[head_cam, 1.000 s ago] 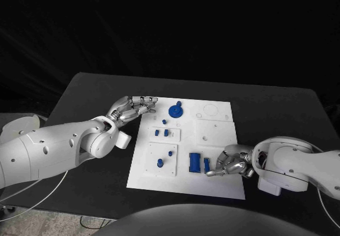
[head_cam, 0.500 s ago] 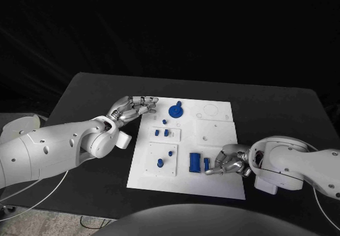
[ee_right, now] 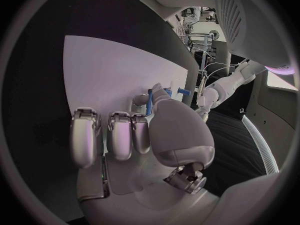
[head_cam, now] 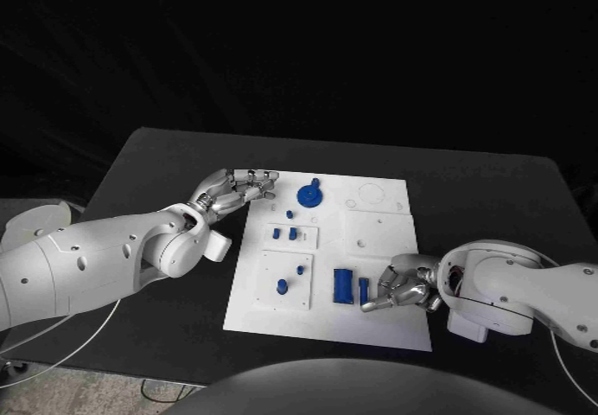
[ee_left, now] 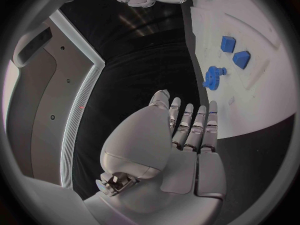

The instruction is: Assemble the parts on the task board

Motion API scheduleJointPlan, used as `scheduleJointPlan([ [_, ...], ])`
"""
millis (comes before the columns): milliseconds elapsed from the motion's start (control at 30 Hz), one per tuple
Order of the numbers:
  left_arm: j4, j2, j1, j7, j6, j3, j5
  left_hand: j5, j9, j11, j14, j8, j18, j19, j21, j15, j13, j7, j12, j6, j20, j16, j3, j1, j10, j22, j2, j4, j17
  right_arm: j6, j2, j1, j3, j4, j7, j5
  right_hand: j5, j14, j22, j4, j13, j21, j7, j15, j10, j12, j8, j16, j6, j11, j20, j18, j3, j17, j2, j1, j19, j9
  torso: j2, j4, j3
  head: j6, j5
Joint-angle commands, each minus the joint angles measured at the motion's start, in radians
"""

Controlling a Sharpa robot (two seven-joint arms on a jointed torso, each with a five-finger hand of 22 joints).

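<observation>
- Head view: the white board (head_cam: 374, 259) lies in the middle of the black table (head_cam: 162, 164), its long side running away from the robot.
- The left hand (head_cam: 237, 190) rests at the board's far left corner, fingers stretched out side by side toward the board and holding nothing.
- The left wrist view shows the same hand (ee_left: 187, 135) flat with its fingers straight, their tips at the board's edge (ee_left: 262, 85), and nothing between them.
- A round blue part with a knob (head_cam: 309, 194) sits on the board just beside the left fingertips; in the left wrist view it lies just past them (ee_left: 214, 77).
- Two small blue pieces (head_cam: 285, 233) stand in a raised white plate near the board's left edge, with one more small blue piece (head_cam: 290, 213) just beyond them.
- Nearer the robot, two more blue bits (head_cam: 289, 278) lie on a second raised plate.
- A blue block (head_cam: 341, 285) stands upright near the middle of the board's near half.
- The right hand (head_cam: 405, 290) hovers above the board's near right side, fingers curled in toward a slim blue bar (head_cam: 364, 290) just right of the block.
- In the right wrist view the right hand (ee_right: 144, 135) has its fingers bent down above the board and the thumb close to the slim blue bar (ee_right: 150, 101); it seems to pinch the bar, though I cannot tell this for sure.
</observation>
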Motion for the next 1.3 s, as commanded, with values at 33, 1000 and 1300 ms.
scheduleJointPlan([
  [33,0.001,-0.002,-0.001,0.021,0.016,0.0,0.002,0.005,0.0,0.004,-0.005,0.001,-0.011,0.002,0.005,0.0,0.001,0.005,-0.002,0.0,-0.001,0.005,0.006,0.011,0.001,-0.002,0.003,-0.001,-0.001,-0.068,-0.007,-0.001,0.0,0.005,0.104,-0.007,-0.004,0.085,0.225,0.009,0.262,0.015,-0.003,-0.009,0.105,0.003,0.04,0.003,0.036,-0.006,-0.009,-0.008,-0.019,0.145,-0.016,-0.013,0.059,0.016,-0.002,-0.0053,0.0007,0.0,-0.001],
  [1000,0.034,-0.01,-0.003,0.207,-0.061,0.0,-0.049,-0.274,-0.039,-0.167,-0.442,-0.042,0.042,-0.356,-0.124,-0.128,-0.038,-0.257,-0.289,-0.503,-0.05,-0.193,-0.157,-0.25,-0.311,-0.348,-0.011,0.009,-0.06,-0.61,0.026,0.042,0.0,-0.182,1.164,0.627,0.069,-0.931,-0.815,0.111,-0.852,-1.394,0.105,0.296,-0.866,-1.433,-0.696,-1.451,-0.514,0.243,0.25,0.045,-0.159,-1.203,-0.018,-0.12,-1.022,-0.685,-0.022,-0.0346,0.0054,0.0,-0.01],
  [1300,0.029,0.001,-0.022,0.214,-0.089,0.001,-0.048,-0.367,-0.053,-0.286,-0.458,-0.055,0.044,-0.437,-0.154,-0.194,-0.063,-0.366,-0.386,-0.646,-0.101,-0.197,-0.116,-0.333,-0.431,-0.585,-0.061,0.009,-0.064,-0.475,0.074,-0.001,0.0,-0.276,1.199,0.651,0.082,-1.462,-1.28,0.123,-1.138,-1.438,-0.161,0.213,-1.371,-1.531,-0.792,-1.516,-0.907,0.076,0.218,0.038,-0.123,-1.307,-0.035,-0.102,-1.456,-1.013,-0.024,-0.0287,0.0088,0.0,-0.018],
])
